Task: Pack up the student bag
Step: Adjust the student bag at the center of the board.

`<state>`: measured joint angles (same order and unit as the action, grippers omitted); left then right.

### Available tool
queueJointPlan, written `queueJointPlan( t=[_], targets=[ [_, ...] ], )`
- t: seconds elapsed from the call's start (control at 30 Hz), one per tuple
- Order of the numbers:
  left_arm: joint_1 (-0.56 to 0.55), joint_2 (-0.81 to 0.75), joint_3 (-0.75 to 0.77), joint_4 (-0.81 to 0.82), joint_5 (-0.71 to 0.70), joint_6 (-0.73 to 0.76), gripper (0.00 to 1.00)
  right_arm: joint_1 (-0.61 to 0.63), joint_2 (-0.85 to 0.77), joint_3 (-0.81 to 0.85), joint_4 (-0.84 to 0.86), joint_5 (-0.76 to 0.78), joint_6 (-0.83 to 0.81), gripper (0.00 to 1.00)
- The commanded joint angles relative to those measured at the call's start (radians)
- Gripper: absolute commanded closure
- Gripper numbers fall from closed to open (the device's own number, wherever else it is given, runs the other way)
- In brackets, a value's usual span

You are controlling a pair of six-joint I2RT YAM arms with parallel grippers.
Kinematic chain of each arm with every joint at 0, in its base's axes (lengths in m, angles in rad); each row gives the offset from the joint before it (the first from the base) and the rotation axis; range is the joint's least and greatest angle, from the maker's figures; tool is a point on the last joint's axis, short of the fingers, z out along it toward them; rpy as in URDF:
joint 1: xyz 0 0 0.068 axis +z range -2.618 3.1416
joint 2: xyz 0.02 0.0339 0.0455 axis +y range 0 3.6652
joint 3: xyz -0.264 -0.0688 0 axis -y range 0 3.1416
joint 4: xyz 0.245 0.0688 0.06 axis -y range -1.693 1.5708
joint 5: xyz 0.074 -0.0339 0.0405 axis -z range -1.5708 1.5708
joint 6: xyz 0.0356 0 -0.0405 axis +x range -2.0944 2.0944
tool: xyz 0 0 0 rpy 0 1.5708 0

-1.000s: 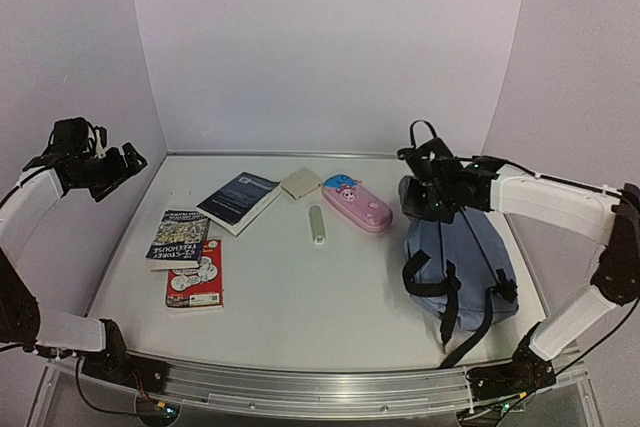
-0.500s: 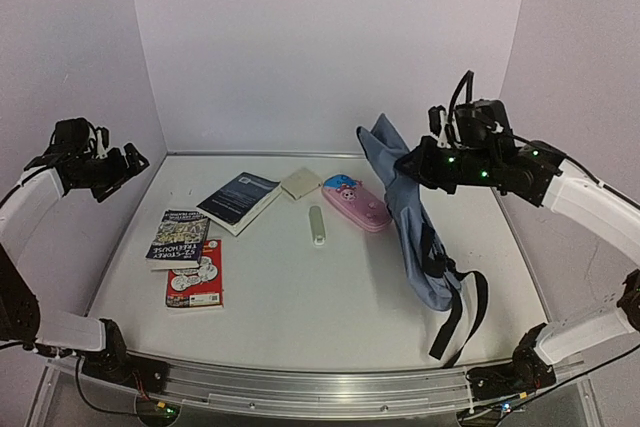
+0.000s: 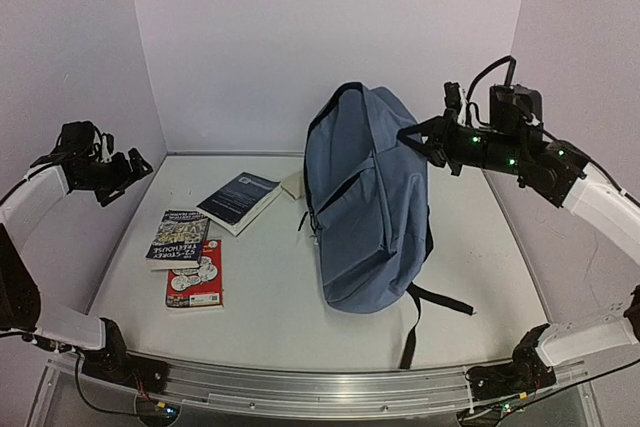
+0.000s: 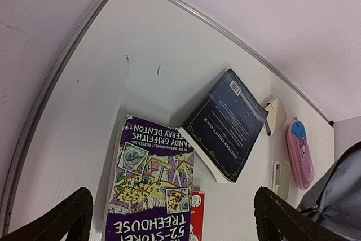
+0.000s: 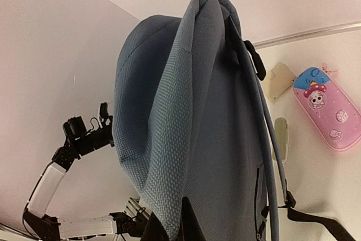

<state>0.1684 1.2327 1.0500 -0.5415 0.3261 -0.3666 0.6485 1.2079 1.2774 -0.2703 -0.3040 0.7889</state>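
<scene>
I am holding the student bag upright with my right gripper, which is clamping narrowly on a fold of the grey-blue fabric at the bag's upper right edge. The bag is hanging over the centre-right of the desk with its front zip pocket facing the overhead camera. Its lower end is sitting down at the desk surface, though I cannot tell whether it is bearing weight there. A black strap is trailing from the bottom of the bag across the desk toward the near edge. Behind the bag, the right wrist view is showing a pink pencil case, a slim pale green item just beside it and a cream pad near the back wall. To the left of the bag, a dark blue book is lying face down at an angle. A purple Treehouse book is lying near its left corner and overlapping the top of a red book. My left gripper is hanging wide and empty above the left edge of the desk, well apart from the bag.
</scene>
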Motion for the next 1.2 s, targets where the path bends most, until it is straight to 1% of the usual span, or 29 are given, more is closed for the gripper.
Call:
queueJointPlan(
  t=[0.0, 0.1, 0.17, 0.2, 0.27, 0.33, 0.4, 0.43, 0.47, 0.5, 0.6, 0.63, 0.7, 0.77, 0.83, 0.97, 1.03, 1.1, 1.13, 1.17],
  targets=[
    [-0.001, 0.015, 0.032, -0.010, 0.030, 0.009, 0.00, -0.151, 0.053, -0.133, 0.102, -0.043, 0.046, 1.00],
    [0.000, 0.022, 0.034, -0.014, 0.035, 0.009, 0.00, -0.233, 0.075, -0.203, 0.100, -0.051, 0.021, 1.00],
    [0.000, 0.024, 0.036, -0.016, 0.034, 0.009, 0.00, -0.273, 0.083, -0.237, 0.093, -0.023, 0.004, 1.00],
    [0.000, 0.023, 0.037, -0.017, 0.033, 0.011, 0.00, -0.287, 0.085, -0.243, 0.078, 0.021, -0.010, 0.97],
    [-0.001, 0.020, 0.038, -0.018, 0.033, 0.014, 0.00, -0.299, 0.091, -0.240, 0.017, 0.135, -0.045, 0.86],
    [0.000, 0.017, 0.037, -0.017, 0.033, 0.017, 0.00, -0.300, 0.100, -0.220, -0.054, 0.279, -0.080, 0.78],
    [0.000, 0.013, 0.036, -0.017, 0.033, 0.018, 0.00, -0.299, 0.107, -0.209, -0.094, 0.383, -0.109, 0.62],
    [0.000, 0.012, 0.036, -0.016, 0.033, 0.018, 0.00, -0.299, 0.110, -0.204, -0.107, 0.426, -0.122, 0.58],
    [-0.001, 0.011, 0.037, -0.016, 0.035, 0.019, 0.00, -0.300, 0.115, -0.197, -0.123, 0.465, -0.134, 0.55],
    [-0.001, 0.010, 0.037, -0.016, 0.037, 0.020, 0.00, -0.300, 0.119, -0.187, -0.141, 0.505, -0.144, 0.50],
    [0.000, 0.008, 0.037, -0.015, 0.042, 0.021, 0.00, -0.299, 0.123, -0.142, -0.193, 0.595, -0.181, 0.27],
    [0.000, 0.007, 0.037, -0.015, 0.042, 0.021, 0.00, -0.300, 0.116, -0.127, -0.202, 0.605, -0.196, 0.21],
    [0.000, 0.004, 0.036, -0.014, 0.042, 0.021, 0.00, -0.300, 0.096, -0.095, -0.217, 0.620, -0.225, 0.14],
    [0.000, 0.003, 0.035, -0.013, 0.044, 0.023, 0.00, -0.300, 0.074, -0.059, -0.238, 0.631, -0.256, 0.11],
    [0.000, 0.002, 0.034, -0.012, 0.046, 0.023, 0.00, -0.300, 0.057, -0.030, -0.259, 0.621, -0.281, 0.10],
    [0.000, -0.006, 0.025, -0.002, 0.051, 0.024, 0.00, -0.287, 0.075, -0.010, -0.273, 0.496, -0.272, 0.09],
    [-0.001, -0.011, 0.019, 0.007, 0.052, 0.024, 0.00, -0.228, 0.113, -0.009, -0.263, 0.501, -0.246, 0.09],
    [-0.001, -0.012, 0.014, 0.011, 0.053, 0.025, 0.00, -0.140, 0.168, 0.004, -0.252, 0.566, -0.219, 0.10],
    [-0.002, -0.010, 0.014, 0.010, 0.049, 0.026, 0.00, -0.098, 0.218, 0.024, -0.247, 0.594, -0.206, 0.13],
    [-0.001, -0.007, 0.015, 0.009, 0.048, 0.026, 0.00, -0.066, 0.265, 0.044, -0.237, 0.600, -0.195, 0.21]
  ],
)
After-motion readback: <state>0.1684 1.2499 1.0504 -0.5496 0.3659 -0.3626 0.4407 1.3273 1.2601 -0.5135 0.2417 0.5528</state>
